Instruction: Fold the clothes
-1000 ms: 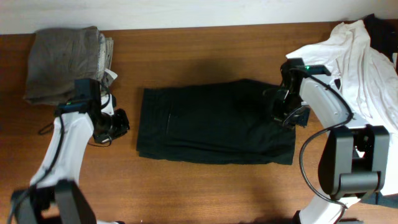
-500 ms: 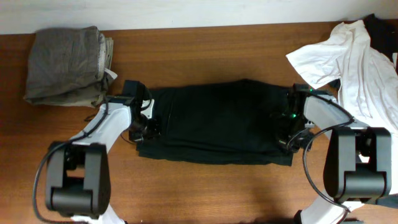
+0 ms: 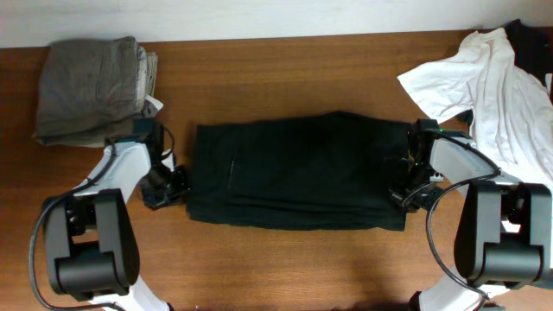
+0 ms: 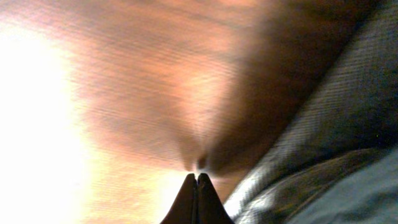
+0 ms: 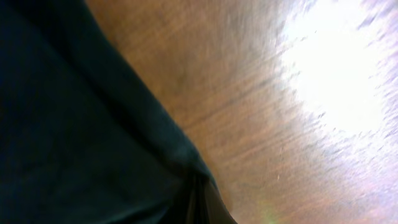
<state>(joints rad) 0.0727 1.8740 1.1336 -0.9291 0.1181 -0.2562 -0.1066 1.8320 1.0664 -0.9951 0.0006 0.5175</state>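
Observation:
A black garment (image 3: 298,173) lies folded into a wide rectangle in the middle of the wooden table. My left gripper (image 3: 173,186) is shut and empty, its tips (image 4: 198,178) on bare wood just left of the garment's left edge (image 4: 336,124). My right gripper (image 3: 399,195) is at the garment's lower right corner. In the right wrist view its fingers (image 5: 200,190) are shut with the dark cloth's edge (image 5: 74,124) gathered at the tips.
A folded olive-grey garment (image 3: 91,86) sits at the back left. A crumpled white garment (image 3: 484,78) is heaped at the back right, with a dark item (image 3: 527,34) behind it. Bare wood surrounds the black garment.
My left gripper has pulled back left off the garment's edge onto bare wood. The garment's left edge now lies straighter. The right gripper has moved down to the lower right corner.

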